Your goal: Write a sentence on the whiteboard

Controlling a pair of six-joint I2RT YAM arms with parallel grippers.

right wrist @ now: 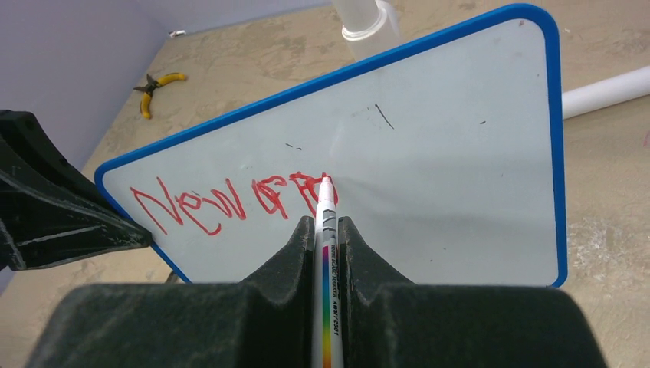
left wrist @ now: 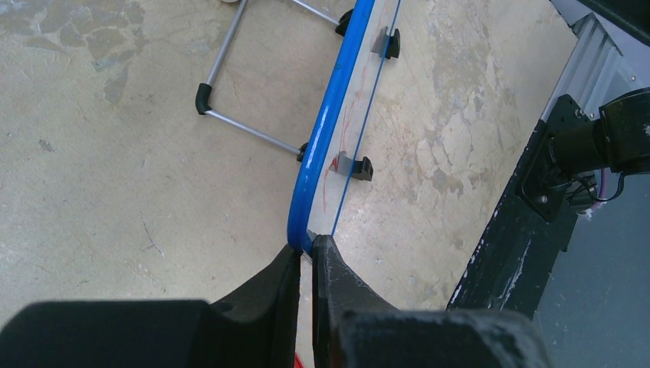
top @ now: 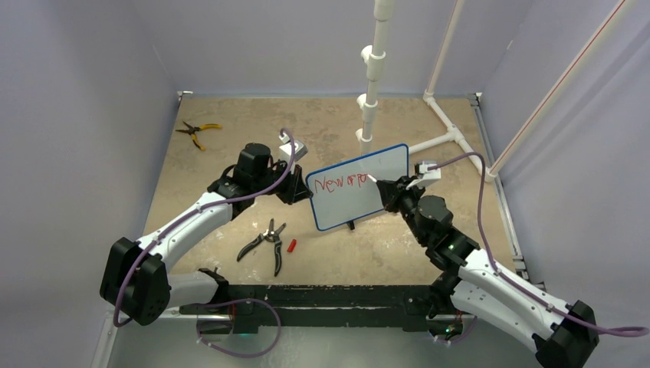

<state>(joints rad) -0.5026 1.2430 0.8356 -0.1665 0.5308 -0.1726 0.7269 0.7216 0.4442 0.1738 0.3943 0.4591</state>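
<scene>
Right wrist view: mid-writing, the right gripper [right wrist: 325, 221] clamps a marker [right wrist: 326, 201] whose tip meets the unfinished sentence's [right wrist: 230, 201] end on the mid-table whiteboard [right wrist: 444, 192], with the left gripper [left wrist: 306, 249] pinched shut on its left edge; next, probably steady rightward strokes.

White whiteboard [right wrist: 460, 192] has blue frame, red sentence [right wrist: 230, 201]; marker [right wrist: 326, 230] rainbow-striped; pliers [right wrist: 157, 84] seemingly yellow.

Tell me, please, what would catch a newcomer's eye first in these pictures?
The blue-framed whiteboard sits in the middle of the table, with red lettering scrawled across its upper left. The right gripper is shut on a marker whose tip is at the end of that lettering, while the left gripper pinches the board's left edge.
</scene>
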